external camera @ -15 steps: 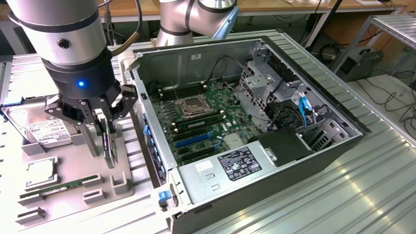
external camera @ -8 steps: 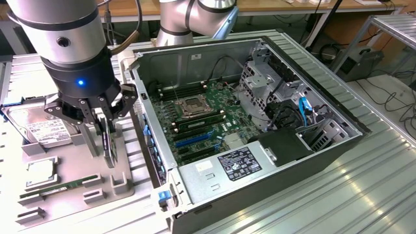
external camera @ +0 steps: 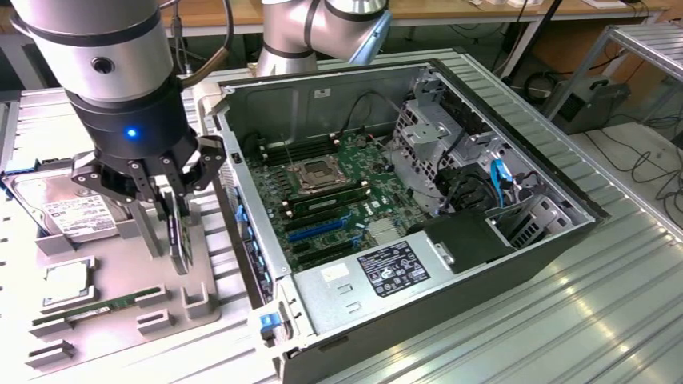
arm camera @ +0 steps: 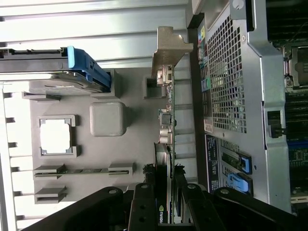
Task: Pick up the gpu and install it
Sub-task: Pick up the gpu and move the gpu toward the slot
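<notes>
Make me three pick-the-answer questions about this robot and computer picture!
1. Where is the gpu?
A on the floor
B on edge at the grey tray, between the tool's fingers
C in a drawer

2. The light on the tool's body is?
A red
B blue
C green

3. The computer case is?
A open
B closed
C upside down

Answers:
1 B: the fingers flank the upright card.
2 B: a blue dot glows.
3 A: the motherboard shows inside.
</notes>
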{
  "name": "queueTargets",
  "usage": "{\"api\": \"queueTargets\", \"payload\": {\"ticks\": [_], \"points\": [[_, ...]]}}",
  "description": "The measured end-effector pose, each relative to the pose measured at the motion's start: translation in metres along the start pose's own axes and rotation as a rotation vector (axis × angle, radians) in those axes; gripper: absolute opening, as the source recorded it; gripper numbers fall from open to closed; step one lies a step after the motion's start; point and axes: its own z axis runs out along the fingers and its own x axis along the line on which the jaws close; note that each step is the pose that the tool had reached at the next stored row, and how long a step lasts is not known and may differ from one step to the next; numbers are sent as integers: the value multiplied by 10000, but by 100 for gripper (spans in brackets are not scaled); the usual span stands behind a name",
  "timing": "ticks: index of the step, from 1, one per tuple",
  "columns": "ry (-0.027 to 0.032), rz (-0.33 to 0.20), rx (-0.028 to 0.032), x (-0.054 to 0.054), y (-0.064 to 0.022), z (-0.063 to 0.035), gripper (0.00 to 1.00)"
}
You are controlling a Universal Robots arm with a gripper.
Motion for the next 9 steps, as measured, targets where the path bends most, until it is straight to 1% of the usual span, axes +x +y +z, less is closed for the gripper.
{"api": "queueTargets", "payload": {"ticks": [9], "points": [[1,0,1,0,1,-21,26]]}}
